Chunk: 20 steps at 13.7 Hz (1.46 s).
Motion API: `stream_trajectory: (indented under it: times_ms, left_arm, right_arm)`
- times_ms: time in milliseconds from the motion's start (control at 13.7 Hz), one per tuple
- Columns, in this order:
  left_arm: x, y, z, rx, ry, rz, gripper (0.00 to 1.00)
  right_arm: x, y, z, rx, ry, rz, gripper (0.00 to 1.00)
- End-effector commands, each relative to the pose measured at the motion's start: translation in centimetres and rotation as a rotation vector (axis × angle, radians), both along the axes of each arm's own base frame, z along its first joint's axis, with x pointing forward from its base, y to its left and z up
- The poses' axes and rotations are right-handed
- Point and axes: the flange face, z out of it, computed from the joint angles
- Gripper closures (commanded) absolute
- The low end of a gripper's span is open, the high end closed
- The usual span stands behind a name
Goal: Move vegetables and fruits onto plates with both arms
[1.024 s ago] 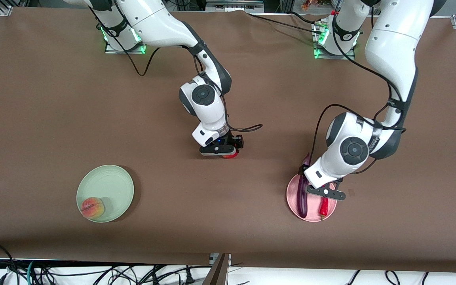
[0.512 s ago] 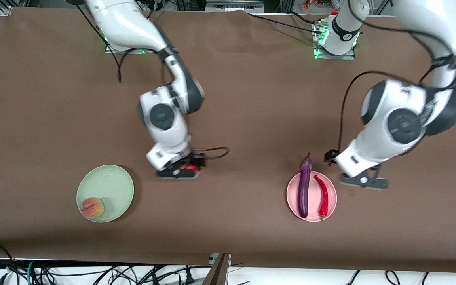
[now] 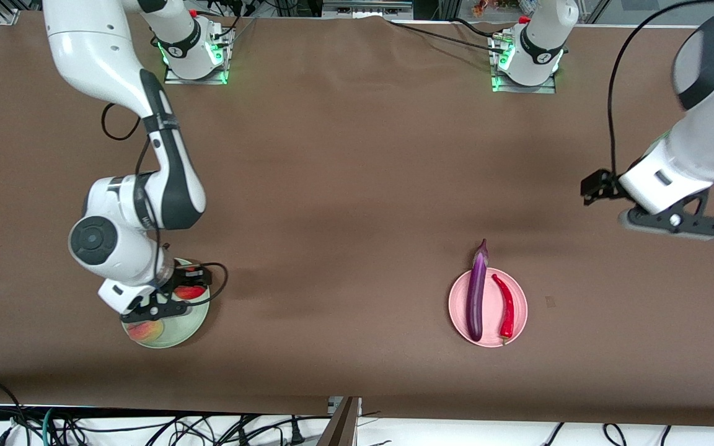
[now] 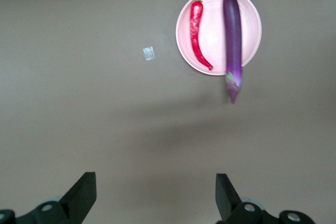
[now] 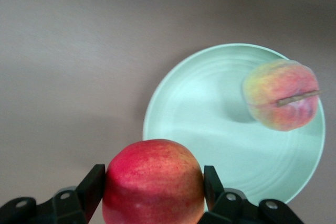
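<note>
The eggplant (image 3: 476, 291) and red chili pepper (image 3: 504, 306) are laid side by side on the pink plate (image 3: 519, 310), long axes running toward the front camera, the eggplant's cap overhanging the rim toward the bases. The red fruit (image 5: 153, 181) is clamped in the right gripper (image 3: 174, 299) over the green plate (image 5: 210, 124), where the peach (image 5: 281, 102) sits near the rim. The left gripper (image 4: 155, 198) is held wide open and empty over bare worktop (image 3: 357, 186) toward the left arm's end.

The right gripper (image 5: 153, 192) clamps the red fruit (image 5: 153, 181) over the green plate (image 5: 210, 129), where the peach (image 5: 281, 100) lies.
</note>
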Motion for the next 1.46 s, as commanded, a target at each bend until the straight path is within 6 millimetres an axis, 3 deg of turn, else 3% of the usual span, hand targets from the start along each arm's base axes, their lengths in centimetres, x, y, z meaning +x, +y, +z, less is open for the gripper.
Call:
stream_trajectory:
  times_ms: [0,73,220,366,439,512,585,659,1024,1390]
  left_arm:
    - [-4.5,0.8,2.3,-0.013,-0.009,-0.006,0.0]
    - [-5.5,0.6,2.1,-0.008,-0.01,-0.011,0.0]
    - [-7.9,1.8,5.0,-0.01,-0.064,0.025,0.0]
    - [-8.6,4.0,4.5,-0.045,-0.038,0.058,0.0]
    - [-8.3,4.5,3.9,-0.054,-0.023,0.069,0.0]
    - [-8.2,4.6,3.6,-0.054,-0.012,0.053,0.0]
    - [-8.3,4.7,3.3,-0.055,0.009,0.029,0.0]
    - [-8.2,4.7,3.4,-0.055,0.014,0.034,0.0]
    - [-8.0,4.8,3.4,-0.042,0.012,0.038,0.0]
    - [-8.0,4.6,3.5,-0.042,0.01,0.034,0.0]
  right_arm:
    - [0.3,-2.0,-2.7,-0.019,0.029,0.023,0.66]
    - [0.7,-3.2,-3.6,-0.016,0.016,0.004,0.66]
    - [1.0,-3.6,-5.7,-0.024,-0.021,0.007,0.66]
    - [0.9,-3.8,-6.4,-0.022,-0.03,0.007,0.66]
    - [0.9,-3.8,-6.3,-0.021,-0.032,0.003,0.55]
    - [1.0,-3.8,-6.0,-0.014,-0.038,-0.009,0.04]
    - [1.2,-3.7,-5.2,-0.01,-0.045,0.002,0.0]
    - [1.3,-3.9,-3.7,-0.005,-0.06,0.001,0.0]
    - [-0.5,-3.0,10.6,0.033,0.009,0.009,0.0]
    - [-6.0,-5.1,21.5,0.051,0.134,-0.015,0.0]
